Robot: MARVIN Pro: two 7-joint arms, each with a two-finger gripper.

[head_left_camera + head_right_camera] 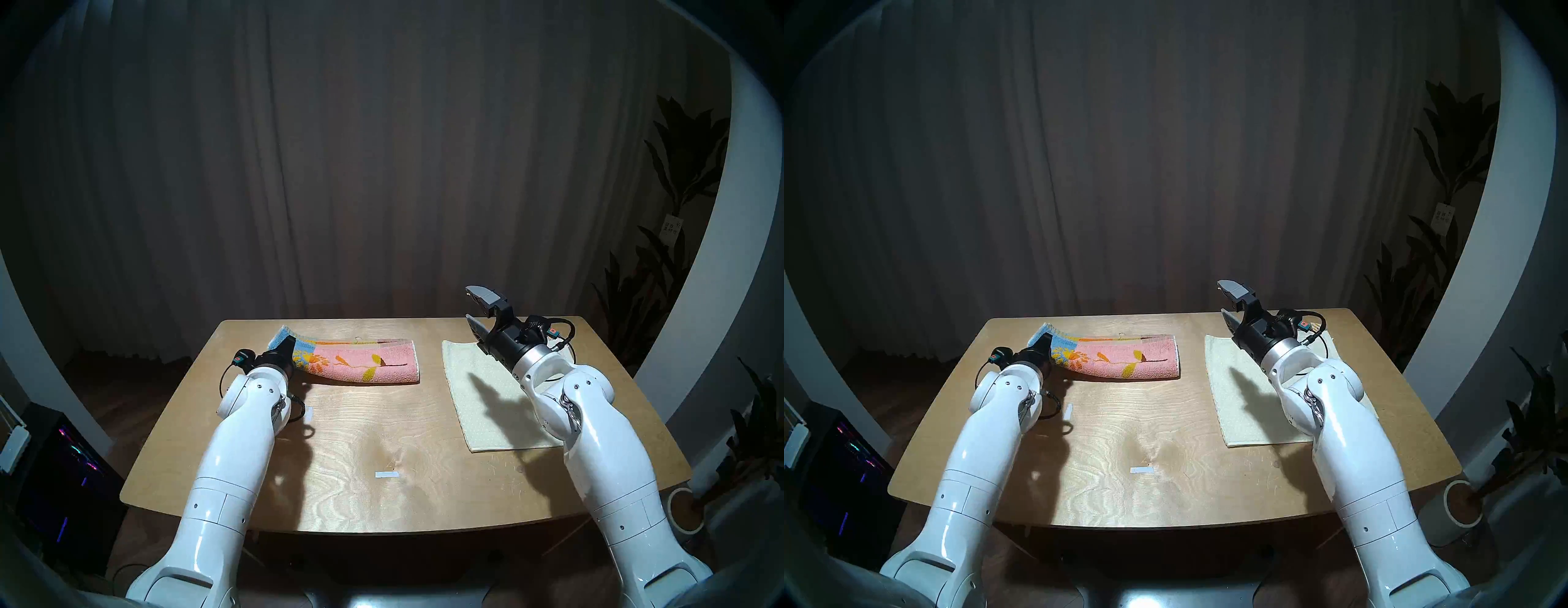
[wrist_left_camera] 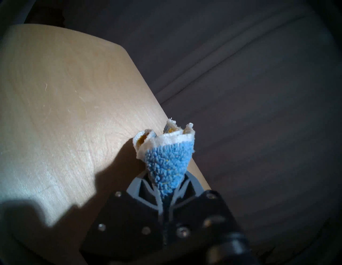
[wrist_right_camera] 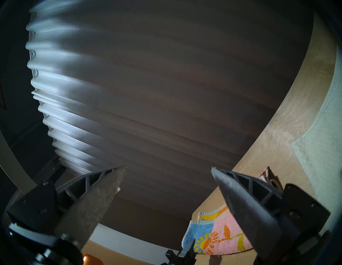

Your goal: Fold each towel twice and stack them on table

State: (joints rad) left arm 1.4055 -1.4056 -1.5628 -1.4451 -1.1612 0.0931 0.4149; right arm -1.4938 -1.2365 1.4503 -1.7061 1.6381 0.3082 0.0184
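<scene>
Dark pleated curtains hang behind the light plywood tabletop [image 1: 360, 429], which carries two small white tape marks [image 1: 387, 474] toward its near side. On the far left part lies the pink and blue towel [image 1: 365, 361], folded into a long band with suns and leaves showing. Its blue left end is lifted off the wood, pinched in the left hand [image 1: 288, 344], whose fingers [image 2: 137, 190] are pressed together on the bunched corner in the left wrist view. On the right side, well apart from it, the cream towel [image 1: 475, 395] lies spread flat. Above the cream towel's far edge hovers the right hand [image 1: 474, 312], its two fingers [image 3: 96, 201] spread wide with nothing between them.
</scene>
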